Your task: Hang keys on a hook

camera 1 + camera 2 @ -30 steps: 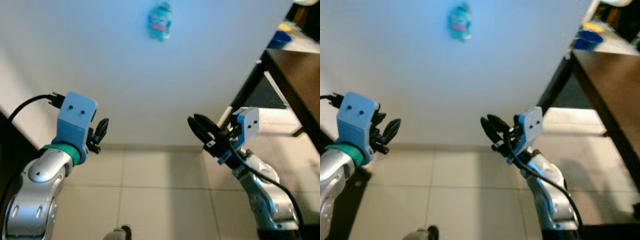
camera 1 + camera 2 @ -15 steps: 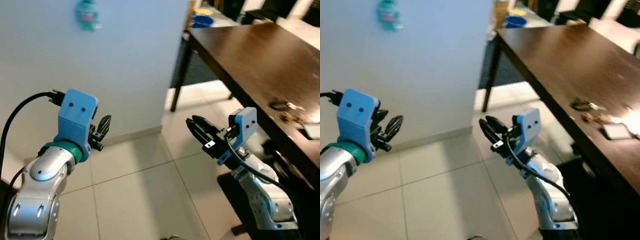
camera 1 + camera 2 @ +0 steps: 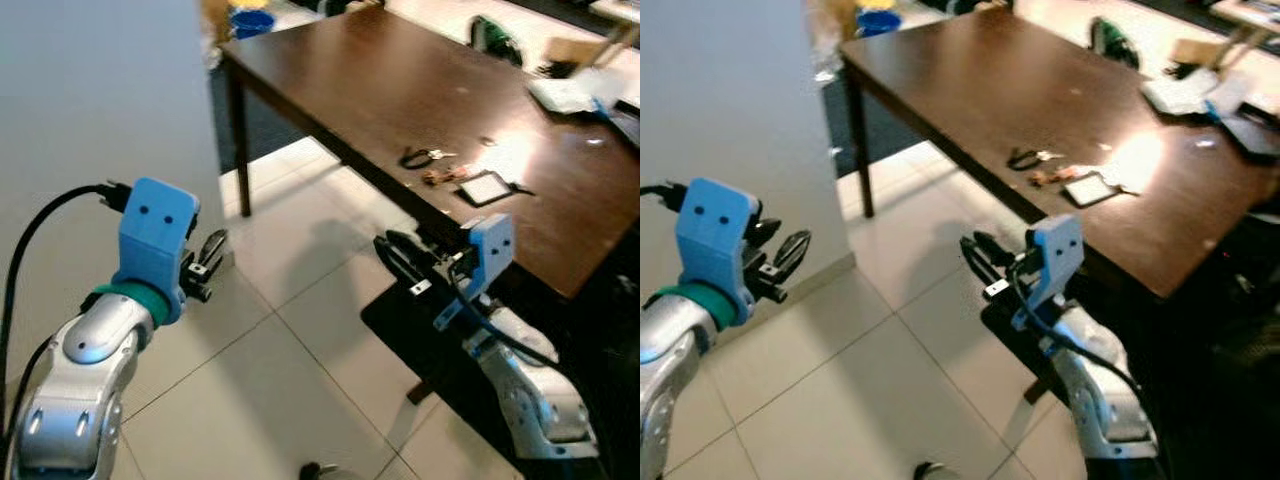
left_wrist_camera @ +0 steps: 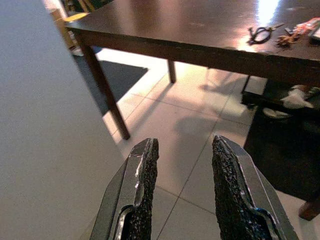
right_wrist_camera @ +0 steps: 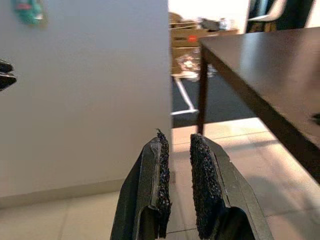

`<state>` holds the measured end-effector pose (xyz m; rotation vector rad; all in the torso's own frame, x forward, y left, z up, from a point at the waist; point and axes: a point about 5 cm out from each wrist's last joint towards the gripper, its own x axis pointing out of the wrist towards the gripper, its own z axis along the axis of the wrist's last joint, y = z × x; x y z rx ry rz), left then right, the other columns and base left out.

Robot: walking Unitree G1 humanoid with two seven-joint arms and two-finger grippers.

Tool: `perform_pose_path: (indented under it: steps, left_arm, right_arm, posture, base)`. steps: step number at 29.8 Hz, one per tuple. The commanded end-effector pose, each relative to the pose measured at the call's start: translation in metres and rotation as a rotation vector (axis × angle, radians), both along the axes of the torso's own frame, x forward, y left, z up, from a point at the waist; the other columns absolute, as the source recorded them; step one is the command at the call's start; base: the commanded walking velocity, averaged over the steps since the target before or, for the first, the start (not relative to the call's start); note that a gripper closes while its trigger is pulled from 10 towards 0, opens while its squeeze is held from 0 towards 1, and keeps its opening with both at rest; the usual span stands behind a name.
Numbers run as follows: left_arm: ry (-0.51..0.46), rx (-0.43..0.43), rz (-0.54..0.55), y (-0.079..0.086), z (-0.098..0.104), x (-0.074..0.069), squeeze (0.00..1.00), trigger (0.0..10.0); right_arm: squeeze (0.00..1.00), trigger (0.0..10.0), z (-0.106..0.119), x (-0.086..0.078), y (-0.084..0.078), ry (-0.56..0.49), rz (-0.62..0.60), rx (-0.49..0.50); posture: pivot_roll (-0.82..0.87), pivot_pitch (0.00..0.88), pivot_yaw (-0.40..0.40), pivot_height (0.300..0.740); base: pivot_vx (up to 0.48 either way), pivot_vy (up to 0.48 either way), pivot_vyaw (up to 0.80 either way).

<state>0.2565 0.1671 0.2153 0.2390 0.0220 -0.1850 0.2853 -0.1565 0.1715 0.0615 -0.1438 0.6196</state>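
Keys point(image 3: 421, 156) lay on dark table point(image 3: 350, 80) w/ nothing gripped yet, so left gripper point(image 4: 182, 187) stood apart and empty, right gripper point(image 5: 176, 187) nearly closed, also empty, both raised ahead.

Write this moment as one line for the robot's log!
left gripper: open, empty | right gripper: nearly closed, empty | bunch of keys: on dark brown wooden table | phase: approaching

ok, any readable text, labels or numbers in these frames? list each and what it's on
None readable.
Card on the table: any print on it is too blurred to read.
Papers at the table's far end: too small and blurred.
Cardboard boxes past the wall, with a red mark: not legible.
Keys and the teal charm on the wall: no lettering can be made out.
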Motion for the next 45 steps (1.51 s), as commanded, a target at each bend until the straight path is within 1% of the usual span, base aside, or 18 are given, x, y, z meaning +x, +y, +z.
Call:
perform_pose_path:
  steps: [1,11,27,31,36,40,45]
  left_arm:
    - [0.007,-0.01,0.01,0.0016,-0.0026,0.001,0.0,10.0]
    - [-0.004,-0.019,0.019,0.0028,-0.001,0.0026,0.0,10.0]
    - [0.006,0.011,0.01,0.0021,-0.0054,0.0046,0.0,10.0]
    - [0.006,0.024,-0.02,-0.0016,-0.0069,0.0055,0.0,10.0]
    - [-0.001,0.028,-0.026,-0.0024,-0.0066,0.0061,0.0,10.0]
    - [-0.012,0.033,-0.027,-0.0028,-0.0057,0.0068,0.0,10.0]
    - [-0.027,0.049,-0.022,-0.0039,-0.0051,0.0092,0.0,10.0]
  right_arm:
    - [0.0,10.0,-0.0026,-0.0007,0.0015,0.016,0.005,-0.003]
    - [0.0,10.0,-0.0012,-0.0005,0.0024,0.012,0.007,0.001]
    - [0.0,10.0,0.0019,-0.0006,0.0073,-0.001,0.025,0.005]
    - [0.0,10.0,0.0,-0.0001,0.0082,0.004,0.024,0.003]
    - [0.0,10.0,-0.0007,0.0,0.0086,0.006,0.023,0.001]
    - [0.0,10.0,-0.0009,0.0004,0.0086,0.002,0.018,-0.005]
    - [0.0,10.0,-0.0007,0.0001,0.0109,-0.015,0.015,-0.015]
  posture:
    - [0.08,0.0,0.04,0.74]
    - [0.08,0.0,0.041,0.74]
    - [0.08,0.0,0.041,0.74]
    - [0.08,0.0,0.041,0.74]
    - [0.08,0.0,0.041,0.74]
    - [0.08,0.0,0.041,0.74]
    - [0.08,0.0,0.041,0.74]
  base:
    - [0.0,0.0,-0.8]
    - [0.0,0.0,-0.8]
    - [0.0,0.0,-0.8]
    - [0.0,0.0,-0.8]
    - [0.0,0.0,-0.8]
    - [0.274,0.0,-0.8]
    - [0.48,0.0,0.0]
